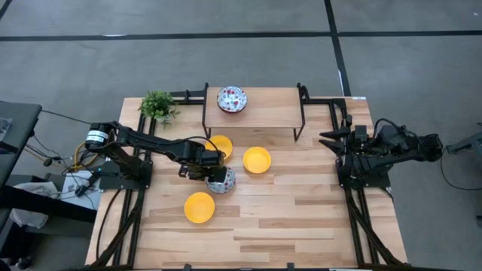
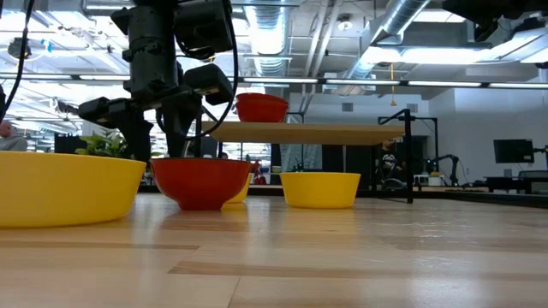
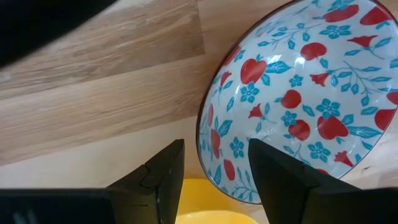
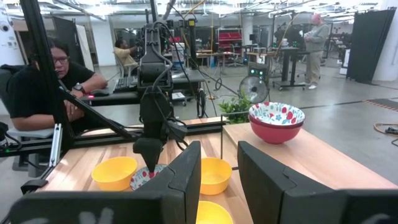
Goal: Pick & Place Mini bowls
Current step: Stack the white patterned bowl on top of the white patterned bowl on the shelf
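I see my left tool (image 1: 213, 175) open over the rim of a floral mini bowl (image 1: 223, 181) on the counter (image 1: 301, 218); my right tool (image 1: 331, 138) waits open at the right edge.

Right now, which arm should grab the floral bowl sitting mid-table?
Left. The left gripper is already at the floral bowl, its open fingers straddling the rim in the left wrist view. The right gripper is parked at the table's right edge, well away from it.
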